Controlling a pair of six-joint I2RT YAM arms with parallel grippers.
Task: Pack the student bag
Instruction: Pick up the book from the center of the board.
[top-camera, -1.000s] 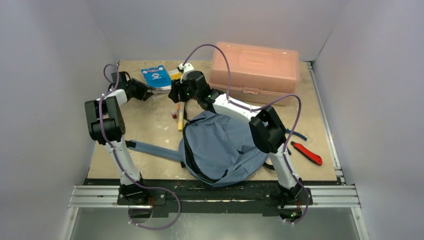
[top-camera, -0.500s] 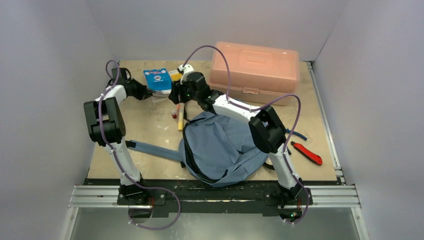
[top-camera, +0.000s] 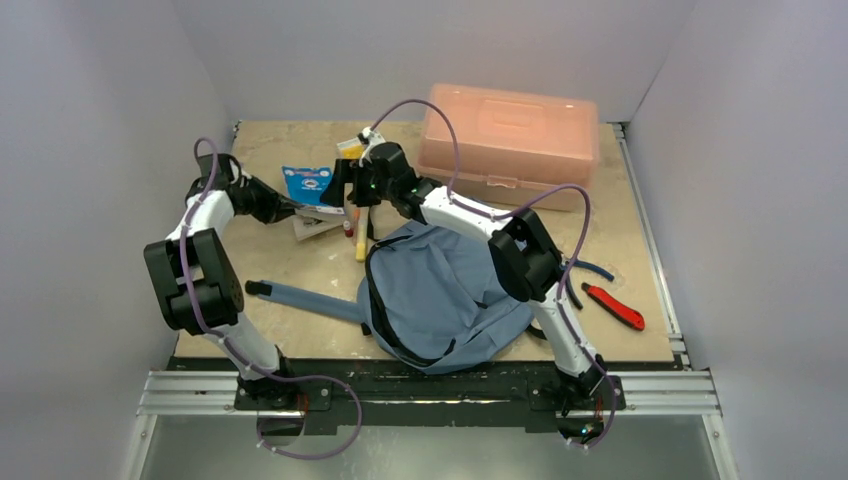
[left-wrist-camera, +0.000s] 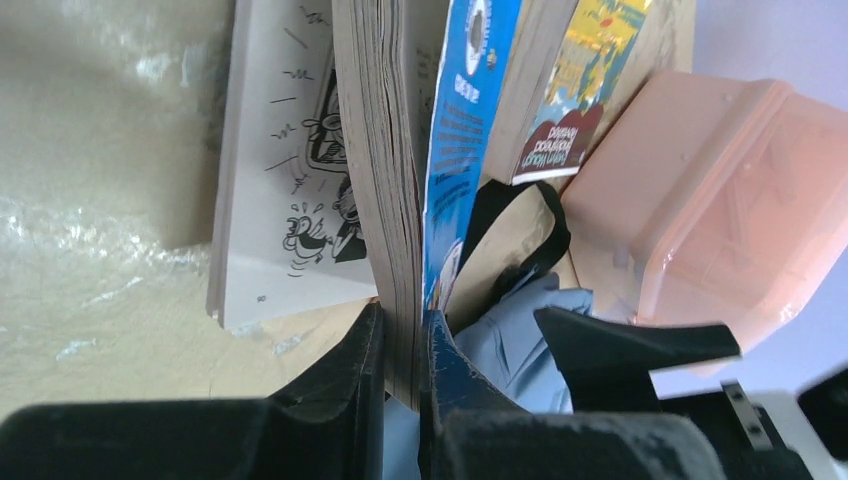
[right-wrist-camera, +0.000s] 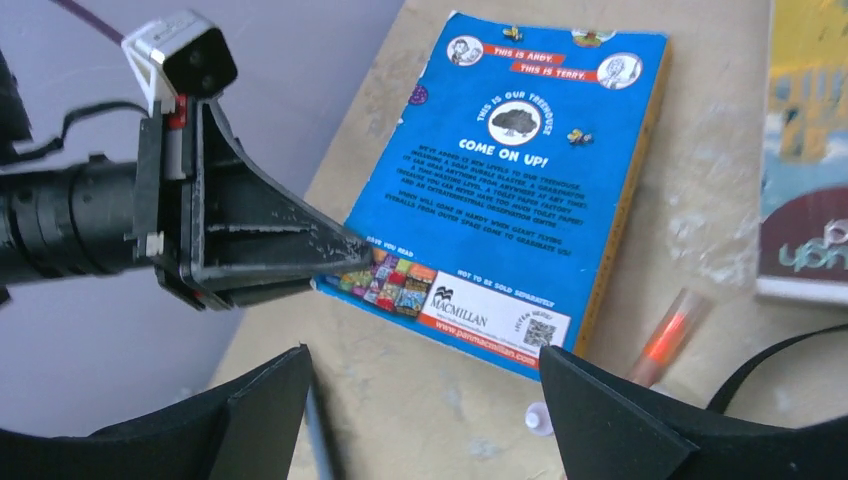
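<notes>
Top external: student bag (top-camera: 440, 290) lower-right of right end effector (top-camera: 350, 192), not touching.

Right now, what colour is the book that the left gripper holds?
Bright blue book; best in the right wrist view.

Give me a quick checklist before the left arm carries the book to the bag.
1. Left gripper on the book: ok, jaws clamped on its edge.
2. Pages gathered: not ok, a sheaf of drawn pages splays outside the fingers; whether it belongs to the same book, cannot tell.
3. Right gripper clear of the book: ok, open and holding nothing.
4. Bag open: cannot tell from the top view.
5. Path to the bag: not ok, the right arm spans the bag's far end and pens lie between.
</notes>
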